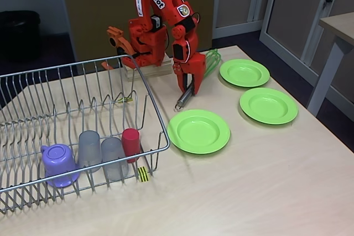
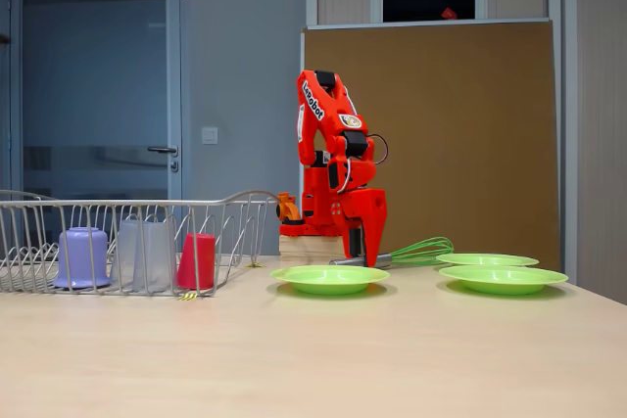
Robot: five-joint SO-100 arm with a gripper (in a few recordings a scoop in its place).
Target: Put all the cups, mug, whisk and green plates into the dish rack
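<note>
Three plates remain on the table; whisk pickup in progress.
Whisk (image 1: 200,75) lies behind the plates, long axis running from far-right loops to near-left handle. Gripper (image 1: 187,93) points down over the handle, fingers closed around it. Dish rack (image 1: 157,115) stands left.

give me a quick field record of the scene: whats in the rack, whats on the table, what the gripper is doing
in rack: mug, two grey cups and red cup, all upside down in the dish rack
on table: three green plates, whisk
gripper: gripper pointing down over the whisk's silver handle, fingers on either side of it; grip unclear
left to rack: plates, whisk
</note>
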